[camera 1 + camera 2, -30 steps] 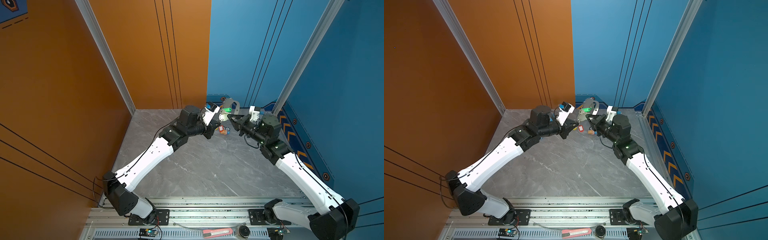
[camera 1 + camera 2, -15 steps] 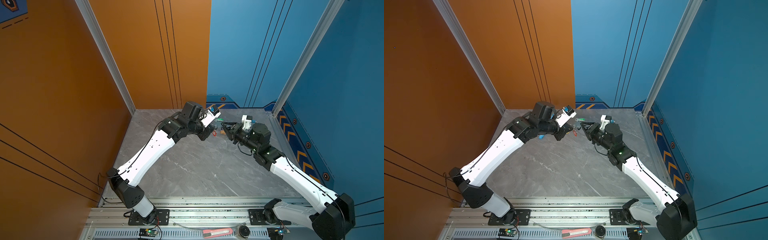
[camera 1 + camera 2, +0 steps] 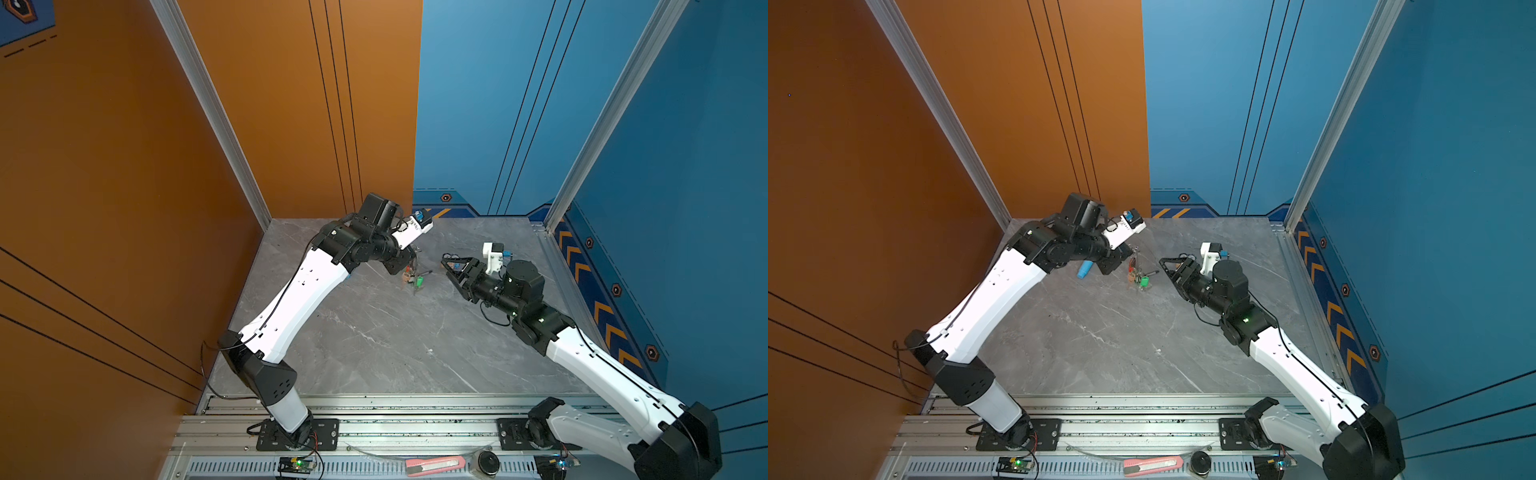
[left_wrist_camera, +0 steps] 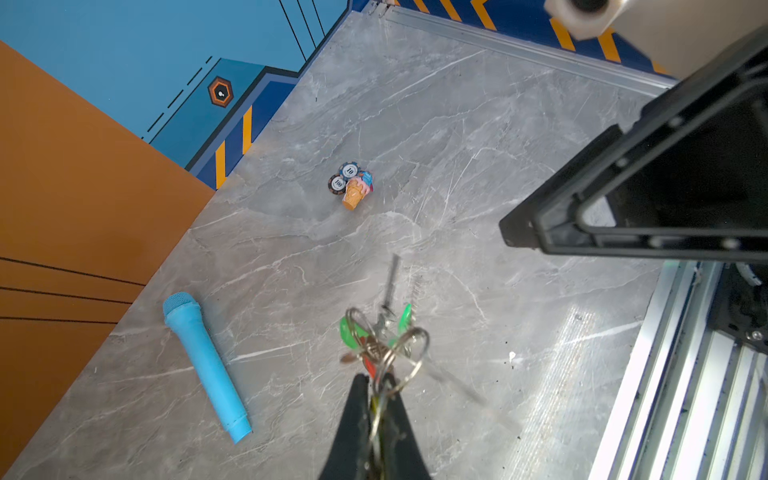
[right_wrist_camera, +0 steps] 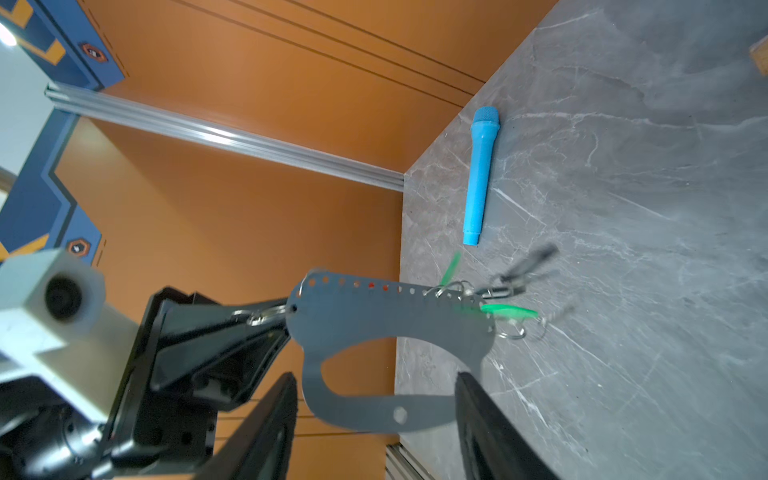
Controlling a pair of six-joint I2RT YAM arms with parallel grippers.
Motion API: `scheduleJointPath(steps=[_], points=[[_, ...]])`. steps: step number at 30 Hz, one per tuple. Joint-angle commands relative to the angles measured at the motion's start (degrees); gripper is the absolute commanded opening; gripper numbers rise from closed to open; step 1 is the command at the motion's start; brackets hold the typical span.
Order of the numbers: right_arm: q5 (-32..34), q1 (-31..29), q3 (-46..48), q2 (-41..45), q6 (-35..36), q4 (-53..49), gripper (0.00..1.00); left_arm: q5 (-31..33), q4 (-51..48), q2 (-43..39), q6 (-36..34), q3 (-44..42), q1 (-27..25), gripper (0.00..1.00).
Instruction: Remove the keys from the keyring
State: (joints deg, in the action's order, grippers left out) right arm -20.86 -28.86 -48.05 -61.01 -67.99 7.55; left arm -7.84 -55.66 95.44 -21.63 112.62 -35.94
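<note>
Grey, flat and pierced with a row of holes, the oval metal keyring (image 5: 395, 316) hangs in the air above the grey marble-pattern tabletop (image 3: 374, 340), near its back middle, between the two arms. Small silver keys with green plastic tags (image 5: 509, 311) dangle from one end of it, blurred. A red tag (image 4: 368, 365) shows among the rings. The left gripper (image 4: 375, 380) is pressed together on a silver split ring (image 5: 266, 311) at the keyring's other end. The right gripper (image 5: 376, 376) stands spread, its fingers (image 5: 274, 415) clear of the keyring. A light-blue microphone-shaped tube (image 4: 203, 361) lies on the tabletop near the orange wall (image 4: 83, 208). A small cluster of poker chips and an orange toy cone (image 4: 351, 187) lies well apart from the tube.
</note>
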Motion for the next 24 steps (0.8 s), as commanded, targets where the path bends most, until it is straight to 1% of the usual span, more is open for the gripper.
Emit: scheduleJointPath(steps=[1, 2, 6, 8, 10, 12, 14, 18, 20, 24], points=[[-5.47, 1.02, -0.44, 3.24, 8.77, -4.32, 0.66, 0.89, -2.83, 0.7, -3.25, 3.13, 0.44, 0.0], [-6.21, 1.53, -0.84, 4.1, 11.77, -5.8, 0.67, 0.85, -3.24, 0.83, -3.94, 3.33, 0.44, 0.0], [-6.88, 1.94, -4.61, 5.72, 28.45, -12.3, 0.68, 0.57, -3.49, 0.3, -6.12, 3.2, 0.17, 0.0], [-6.69, 2.06, -5.09, 5.96, 34.49, -11.42, 0.66, 0.03, -3.54, -0.11, -7.27, 2.89, 0.02, 0.0], [-6.97, 2.06, -4.72, 6.17, 40.17, -9.09, 0.62, -0.64, -3.43, -0.54, -8.68, 2.37, -0.29, 0.0], [-8.16, 1.92, -4.64, 5.74, 46.27, -6.43, 0.52, -1.77, -3.45, -1.0, -9.98, 1.82, -0.59, 0.0], [-8.32, 1.25, -4.93, 5.34, 51.68, -4.9, 0.46, -3.14, -3.48, -1.47, -11.44, 1.04, -0.77, 0.0], [-9.26, -0.76, -4.8, 3.87, 60.67, -0.11, 0.41, -4.66, -3.46, -2.16, -12.02, 0.96, -1.19, 0.0], [-10.24, -1.94, -5.49, 2.57, 65.45, 0.44, 0.38, -5.86, -3.43, -2.57, -12.4, 0.68, -1.41, 0.0], [-10.68, -3.89, -6.27, 0.11, 71.44, 2.72, 0.33, -7.99, -3.45, -3.41, -12.31, 0.73, -1.55, 0.0]])
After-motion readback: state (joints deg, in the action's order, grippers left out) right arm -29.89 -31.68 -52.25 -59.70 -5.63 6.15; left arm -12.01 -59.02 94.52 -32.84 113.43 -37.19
